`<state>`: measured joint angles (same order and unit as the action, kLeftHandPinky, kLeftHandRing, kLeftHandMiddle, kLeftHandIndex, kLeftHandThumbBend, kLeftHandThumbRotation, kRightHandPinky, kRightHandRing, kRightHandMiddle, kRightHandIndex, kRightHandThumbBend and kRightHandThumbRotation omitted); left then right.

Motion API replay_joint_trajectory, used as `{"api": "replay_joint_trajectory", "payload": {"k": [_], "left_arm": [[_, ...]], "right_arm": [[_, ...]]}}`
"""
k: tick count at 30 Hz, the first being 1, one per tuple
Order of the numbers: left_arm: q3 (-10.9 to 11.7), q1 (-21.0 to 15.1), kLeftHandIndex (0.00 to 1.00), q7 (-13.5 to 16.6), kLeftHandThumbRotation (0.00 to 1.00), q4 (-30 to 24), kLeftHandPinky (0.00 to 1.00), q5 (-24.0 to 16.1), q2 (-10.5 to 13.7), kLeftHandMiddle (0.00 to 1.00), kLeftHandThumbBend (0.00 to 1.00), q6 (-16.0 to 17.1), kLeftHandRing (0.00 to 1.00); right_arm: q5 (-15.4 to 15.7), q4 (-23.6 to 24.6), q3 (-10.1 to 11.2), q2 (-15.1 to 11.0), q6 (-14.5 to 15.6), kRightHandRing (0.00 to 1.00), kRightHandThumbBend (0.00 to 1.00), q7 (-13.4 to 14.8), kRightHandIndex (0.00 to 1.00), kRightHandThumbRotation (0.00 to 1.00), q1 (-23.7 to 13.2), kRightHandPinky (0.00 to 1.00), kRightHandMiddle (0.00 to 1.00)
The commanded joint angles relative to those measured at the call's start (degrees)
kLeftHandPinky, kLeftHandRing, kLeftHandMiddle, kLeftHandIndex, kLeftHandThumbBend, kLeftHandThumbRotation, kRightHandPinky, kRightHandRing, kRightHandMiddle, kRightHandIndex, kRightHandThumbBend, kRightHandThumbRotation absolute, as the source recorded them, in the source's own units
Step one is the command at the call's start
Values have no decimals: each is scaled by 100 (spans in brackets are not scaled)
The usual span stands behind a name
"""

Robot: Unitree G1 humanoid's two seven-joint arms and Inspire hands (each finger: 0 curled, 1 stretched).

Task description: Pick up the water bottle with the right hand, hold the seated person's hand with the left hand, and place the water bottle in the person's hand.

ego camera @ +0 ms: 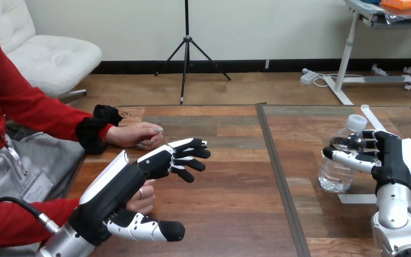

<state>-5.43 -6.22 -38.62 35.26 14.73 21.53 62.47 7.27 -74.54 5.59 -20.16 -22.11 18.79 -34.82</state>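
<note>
A clear water bottle (338, 175) with a white cap stands upright on the wooden table at the right. My right hand (393, 160) is beside it on its right, with the thumb across the bottle's front and the fingers curled behind its shoulder. My left hand (115, 190) reaches in from the lower left, its fingers (190, 152) straight and spread and its thumb held low. One of the person's hands (143, 199) lies close under its palm, between thumb and fingers, and I cannot tell whether they touch. The person's other hand (134, 135) rests on the table just beyond my left fingers.
White tape strips (372, 119) lie on the table by the bottle, at the far right and in front of it. A dark seam (278, 176) runs down the table's middle. The person sits at the left edge with both red sleeves on the table.
</note>
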Motion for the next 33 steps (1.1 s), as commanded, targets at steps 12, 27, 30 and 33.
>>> {"api": "replay_joint_trajectory", "payload": {"k": [12,27,30,33], "left_arm": [[140,-404,86,-11,66,73,65,86,-95,82,100,130,76],[148,-351,85,-37,65,-38,65,150,-93,82,100,52,75],[152,-344,85,-64,65,-26,65,192,-92,82,100,70,76],[155,-333,85,-82,64,-22,65,212,-82,82,100,81,76]], "right_arm": [[-97,428,51,44,-381,52,82,-45,58,0,-243,43,58],[-76,415,17,79,-355,61,91,-83,64,2,-208,54,62],[-57,392,-1,102,-329,63,94,-64,67,6,-210,57,64],[-48,375,-12,127,-294,66,97,-57,70,11,-211,60,66]]}}
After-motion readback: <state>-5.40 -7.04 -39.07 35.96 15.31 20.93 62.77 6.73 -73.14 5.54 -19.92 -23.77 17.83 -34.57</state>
